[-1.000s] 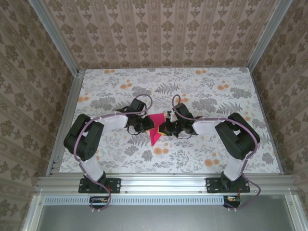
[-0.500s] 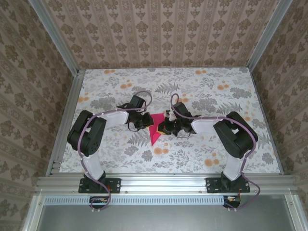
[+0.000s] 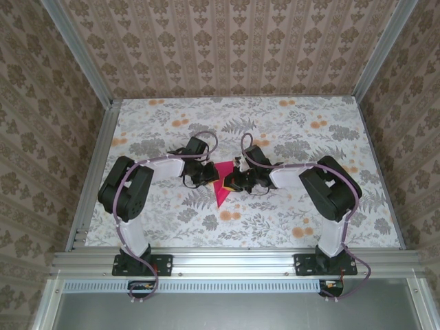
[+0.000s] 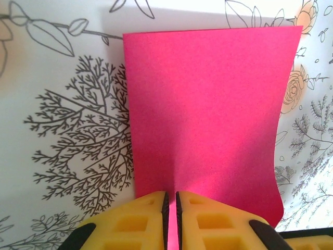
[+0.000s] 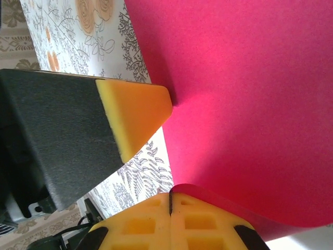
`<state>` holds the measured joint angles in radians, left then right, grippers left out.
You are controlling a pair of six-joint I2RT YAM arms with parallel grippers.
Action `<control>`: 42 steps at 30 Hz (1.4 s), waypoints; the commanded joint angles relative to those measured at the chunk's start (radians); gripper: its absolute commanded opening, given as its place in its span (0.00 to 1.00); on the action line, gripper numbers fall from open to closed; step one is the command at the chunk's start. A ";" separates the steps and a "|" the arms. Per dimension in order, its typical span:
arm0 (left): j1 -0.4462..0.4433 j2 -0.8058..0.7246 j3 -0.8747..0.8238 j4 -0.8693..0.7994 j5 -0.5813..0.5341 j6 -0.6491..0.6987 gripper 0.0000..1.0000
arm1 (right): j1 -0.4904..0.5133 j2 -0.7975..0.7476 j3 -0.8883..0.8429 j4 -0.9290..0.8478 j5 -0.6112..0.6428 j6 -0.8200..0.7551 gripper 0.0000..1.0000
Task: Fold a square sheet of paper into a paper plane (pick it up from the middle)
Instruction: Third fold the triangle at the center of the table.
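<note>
While left hand (image 4: 170, 200) and right hand (image 5: 170, 200) pinch the square sheet of paper (image 4: 208, 114) | floral table (image 3: 295, 223) | patterned walls (image 3: 234, 48) | metal frame (image 3: 234, 261)

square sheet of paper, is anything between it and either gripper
Nothing visible stands between them: the left gripper is shut on one edge of the square sheet of paper, and the right gripper is shut on another edge.

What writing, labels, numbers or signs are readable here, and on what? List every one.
None can be read.
The square sheet of paper is plain magenta-red.
The table cover carries only flower and leaf prints.
The left hand and the right hand bear no markings.
</note>
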<state>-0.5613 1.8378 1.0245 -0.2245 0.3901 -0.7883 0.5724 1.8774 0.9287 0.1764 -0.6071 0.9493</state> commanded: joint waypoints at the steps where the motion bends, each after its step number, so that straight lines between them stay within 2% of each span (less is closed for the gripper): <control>1: 0.000 0.024 0.025 -0.038 0.015 0.028 0.15 | 0.001 0.026 0.025 -0.008 -0.012 -0.016 0.02; 42: -0.009 0.035 0.025 -0.035 0.035 0.034 0.15 | 0.001 0.097 0.086 -0.047 -0.042 -0.063 0.02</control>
<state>-0.5621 1.8507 1.0386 -0.2321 0.4088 -0.7807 0.5724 1.9537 0.9901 0.1505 -0.6361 0.9112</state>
